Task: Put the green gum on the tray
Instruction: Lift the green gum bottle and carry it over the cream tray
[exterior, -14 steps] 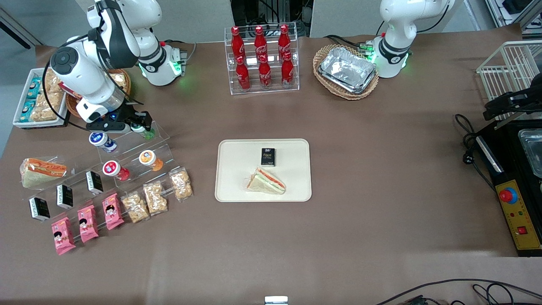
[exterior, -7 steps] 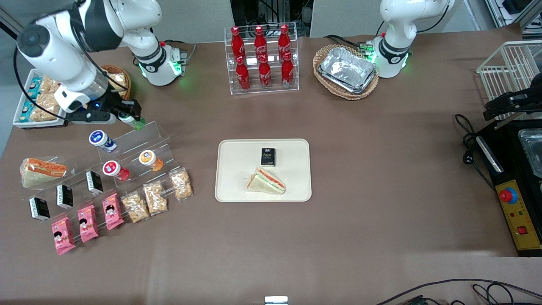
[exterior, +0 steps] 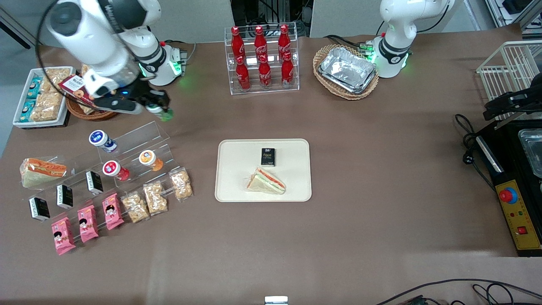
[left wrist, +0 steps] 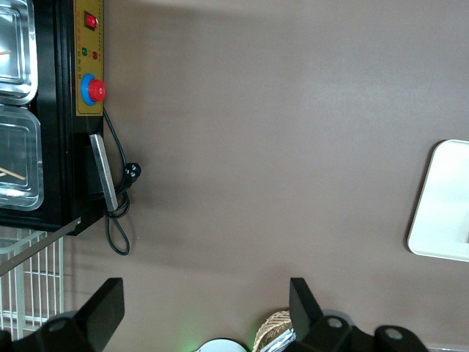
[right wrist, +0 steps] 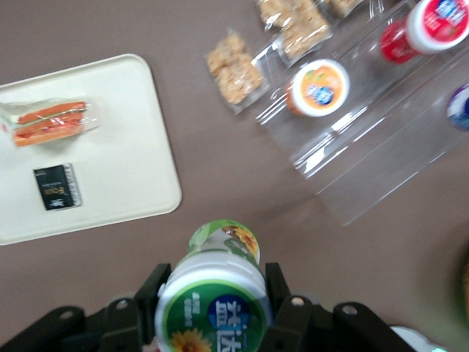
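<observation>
The tool [exterior: 157, 108] pinches the green gum [exterior: 165, 113], lifted above the tabletop [exterior: 381, 169]. Carrying step: next it must travel to the tray [exterior: 237, 186], nearer the front camera, and lower there.

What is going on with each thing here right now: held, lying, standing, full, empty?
gripper: shut on the green gum, above the table.
green gum: held off the table, lid on.
tray: flat on the table, carrying a sandwich and a black packet.
sandwich: wrapped, lying on the tray.
black packet: lying flat on the tray.
orange gum: resting on the clear stand, lid on.
cola bottles: upright in their rack, capped.
</observation>
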{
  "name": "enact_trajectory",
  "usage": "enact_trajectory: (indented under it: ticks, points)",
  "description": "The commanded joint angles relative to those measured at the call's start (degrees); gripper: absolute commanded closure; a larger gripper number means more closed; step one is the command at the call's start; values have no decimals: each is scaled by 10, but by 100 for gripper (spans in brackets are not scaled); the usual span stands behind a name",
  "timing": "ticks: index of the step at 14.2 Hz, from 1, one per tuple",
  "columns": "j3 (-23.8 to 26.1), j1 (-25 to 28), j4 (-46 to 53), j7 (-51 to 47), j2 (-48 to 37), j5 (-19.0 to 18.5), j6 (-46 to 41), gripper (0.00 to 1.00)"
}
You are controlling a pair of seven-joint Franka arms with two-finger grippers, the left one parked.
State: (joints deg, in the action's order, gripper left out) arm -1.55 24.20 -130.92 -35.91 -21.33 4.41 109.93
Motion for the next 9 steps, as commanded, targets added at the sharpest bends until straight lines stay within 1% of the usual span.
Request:
enact_trajectory:
  ticks: [1,6,8,9]
  points:
    - [-6,68,39,-97,81,11,55,85]
    - [-6,100,33,-108,176,10,155,85]
    - [-6,114,29,-145,214,4,204,85]
    - [-6,120,29,-148,232,4,229,85]
